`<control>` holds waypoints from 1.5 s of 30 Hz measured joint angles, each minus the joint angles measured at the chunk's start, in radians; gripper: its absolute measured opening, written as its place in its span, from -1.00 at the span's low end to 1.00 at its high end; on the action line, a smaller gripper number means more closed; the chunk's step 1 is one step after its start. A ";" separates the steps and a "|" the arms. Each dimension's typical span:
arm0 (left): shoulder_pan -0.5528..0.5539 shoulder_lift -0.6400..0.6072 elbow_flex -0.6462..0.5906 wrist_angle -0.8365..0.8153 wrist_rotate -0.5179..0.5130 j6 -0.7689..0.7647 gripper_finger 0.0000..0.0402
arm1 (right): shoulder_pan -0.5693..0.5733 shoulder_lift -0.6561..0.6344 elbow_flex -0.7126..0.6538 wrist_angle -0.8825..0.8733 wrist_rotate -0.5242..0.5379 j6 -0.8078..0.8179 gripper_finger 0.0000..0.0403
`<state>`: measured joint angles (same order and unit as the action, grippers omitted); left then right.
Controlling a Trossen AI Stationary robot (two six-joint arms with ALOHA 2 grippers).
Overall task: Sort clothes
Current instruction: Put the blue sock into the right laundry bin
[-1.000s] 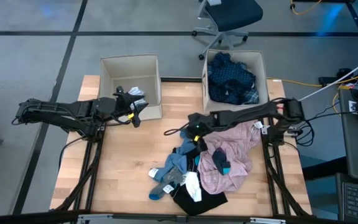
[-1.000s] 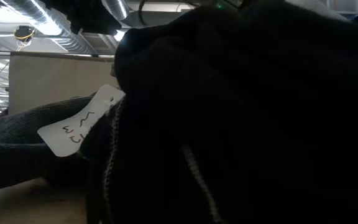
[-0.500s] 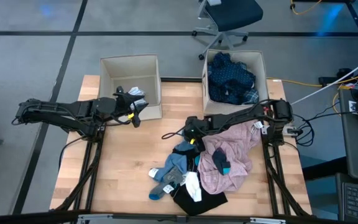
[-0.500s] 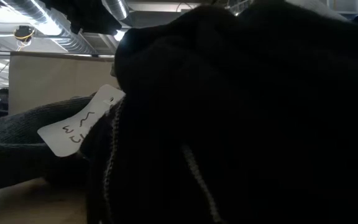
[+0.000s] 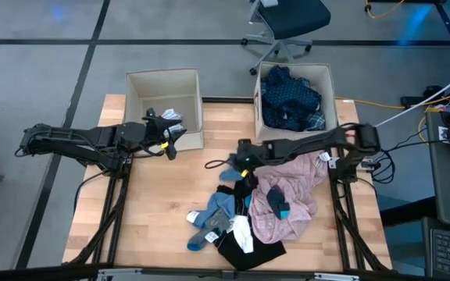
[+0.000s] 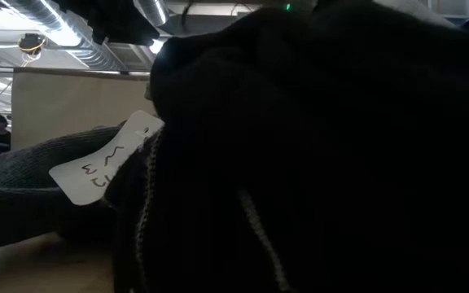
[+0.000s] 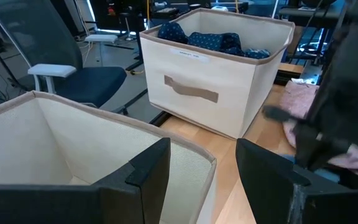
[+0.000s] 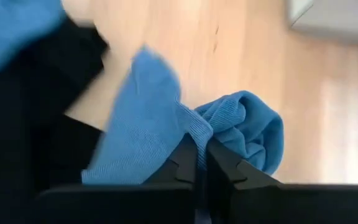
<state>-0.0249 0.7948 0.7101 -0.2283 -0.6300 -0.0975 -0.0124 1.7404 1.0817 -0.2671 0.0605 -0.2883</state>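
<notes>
Since a second ago my right gripper [image 5: 245, 167] has dipped toward the heap and come back up a little, its fingers closing meanwhile from apart to pinched together on a fold of the soft bright-blue knitted garment [image 8: 166, 134], which my right wrist view shows bunched right at the fingertips [image 8: 199, 163]. From the grip, the blue cloth sticks out a short way over the pale wooden table [image 5: 155, 211], clear of the mixed heap of blue, black and white clothes [image 5: 229, 222], so its long axis runs roughly from my gripper out to the left, with the free end off the heap. Beside it, on my right, sprawls the crumpled pale pink garment [image 5: 291, 191]. Beyond the gripper, toward the far edge, stands the beige square fabric box holding navy dotted clothes [image 5: 330, 86]; further left stands the other beige fabric box [image 5: 162, 76], with something small and white inside. I judge the lift must clear the heap before the piece swings to either box. My left gripper [image 5: 167, 140] hangs, fingers [image 7: 148, 171] apart, at that left box's near wall.
</notes>
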 joint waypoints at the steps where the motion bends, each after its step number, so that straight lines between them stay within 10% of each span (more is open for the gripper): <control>1: 0.000 0.000 0.000 0.000 0.000 0.000 -0.13 | 0.000 -0.030 0.000 -0.004 0.000 0.000 -0.96; 23: 0.000 0.000 0.000 0.008 0.000 0.002 -0.13 | -0.038 -0.578 0.087 -0.051 0.443 -0.217 -0.90; 45: 0.000 0.000 0.000 0.007 0.000 0.000 -0.13 | -0.687 -0.560 0.121 -0.312 0.322 -0.058 -0.89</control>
<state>-0.0250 0.7948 0.7101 -0.2211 -0.6300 -0.0971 -0.6991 1.1807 1.2022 -0.5795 0.3824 -0.3467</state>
